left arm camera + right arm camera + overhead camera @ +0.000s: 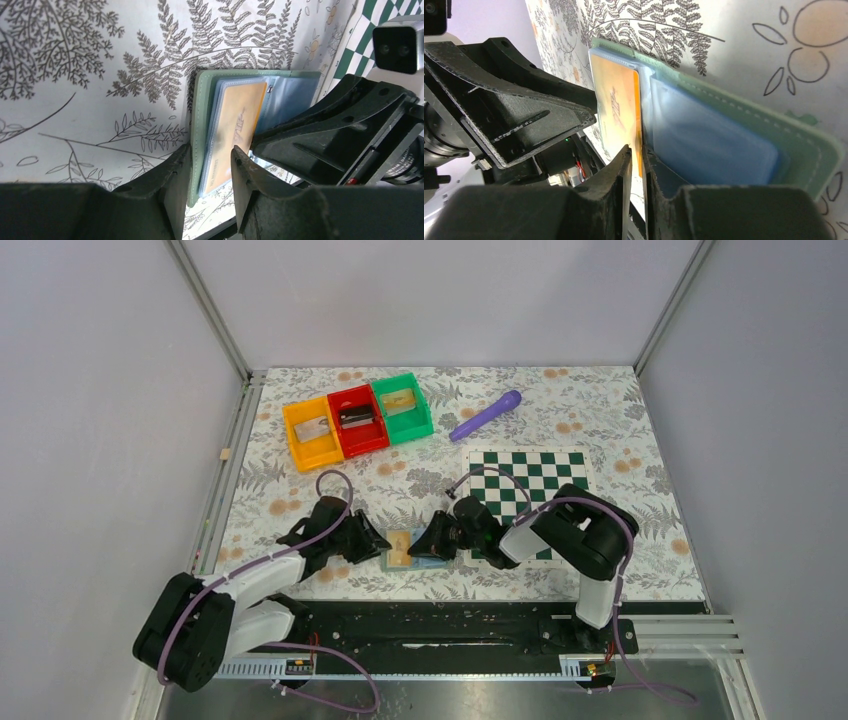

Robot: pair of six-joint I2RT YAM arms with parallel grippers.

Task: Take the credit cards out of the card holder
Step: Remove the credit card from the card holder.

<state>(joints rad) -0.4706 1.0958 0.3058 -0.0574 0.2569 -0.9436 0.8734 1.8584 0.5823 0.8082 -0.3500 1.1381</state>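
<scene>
Left gripper [210, 148] sits half open, astride the card holder's [200, 100] outer edge on the surface [75, 115] — pinning, I judge, not gripping. The credit card [240, 120] lies in the left panel. My right gripper [636, 150], nearly closed, nips its fold-side long edge.

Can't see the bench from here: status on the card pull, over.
Left gripper open, tips straddling card holder edge. Right gripper shut on credit card, card not yet out. Grippers nose to nose, nothing else blocking.
</scene>
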